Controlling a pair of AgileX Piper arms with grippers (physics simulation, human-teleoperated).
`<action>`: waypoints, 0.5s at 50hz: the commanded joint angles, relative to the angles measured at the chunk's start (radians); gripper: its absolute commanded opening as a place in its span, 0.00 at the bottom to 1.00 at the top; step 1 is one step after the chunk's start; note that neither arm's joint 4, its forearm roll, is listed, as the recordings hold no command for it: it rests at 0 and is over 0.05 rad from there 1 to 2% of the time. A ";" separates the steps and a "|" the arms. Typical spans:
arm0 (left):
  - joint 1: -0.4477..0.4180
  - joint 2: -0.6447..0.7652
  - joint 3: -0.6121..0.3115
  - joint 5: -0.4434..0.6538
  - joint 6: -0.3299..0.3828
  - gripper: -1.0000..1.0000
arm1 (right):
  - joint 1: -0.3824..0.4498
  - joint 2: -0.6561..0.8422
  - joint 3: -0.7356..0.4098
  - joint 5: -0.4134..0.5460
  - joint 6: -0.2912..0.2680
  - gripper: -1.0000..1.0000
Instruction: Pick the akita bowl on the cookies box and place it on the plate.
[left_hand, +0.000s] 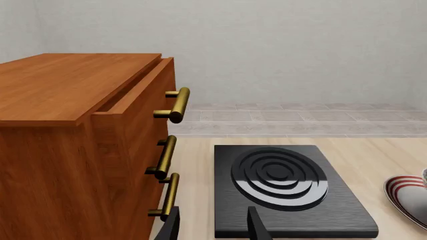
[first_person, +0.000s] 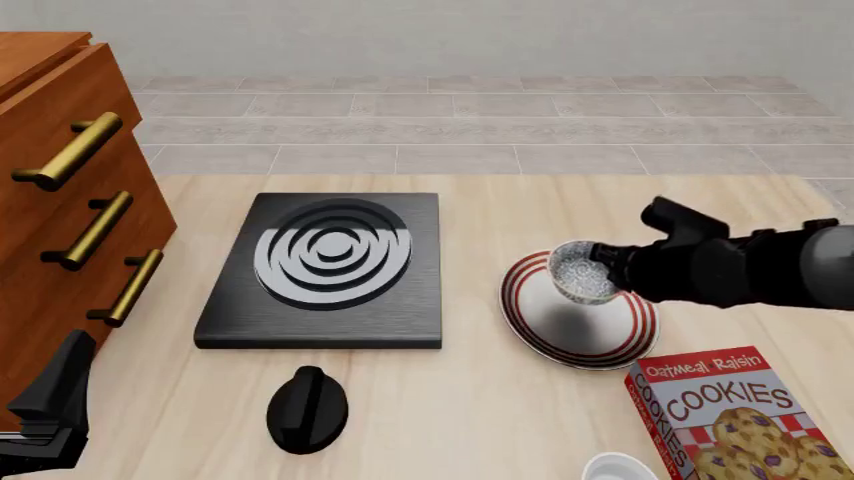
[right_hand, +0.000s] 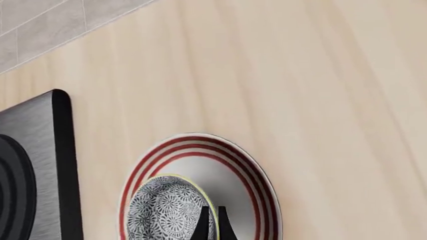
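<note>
Clamped on the akita bowl (first_person: 582, 272) rim, my right gripper (right_hand: 212, 222) holds it tilted over the plate (first_person: 539, 335); my left gripper (left_hand: 212, 225) hangs released near the stove (first_person: 326, 270)

The red rectangular cookies box (first_person: 727, 418) and a plain white bowl (first_person: 619, 468) are cut by the front view's lower edge.

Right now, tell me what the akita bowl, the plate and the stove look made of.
Akita bowl: likely glazed ceramic, dense black-and-white speckle with a pale rim. Plate: probably glossy white ceramic, painted red rings. Stove: seemingly brushed dark metal, fine streaks across the slab, with raised rings that catch light. All rendered, so uncertain.
</note>
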 joint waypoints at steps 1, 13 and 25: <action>0.000 0.000 0.000 0.000 0.000 1.00 | 0.005 0.028 -0.003 -0.021 0.010 0.00; 0.000 0.000 0.000 0.000 0.000 1.00 | 0.011 0.060 0.001 -0.043 0.022 0.00; 0.000 0.000 0.000 0.000 0.000 1.00 | 0.010 0.066 0.007 -0.053 0.024 0.00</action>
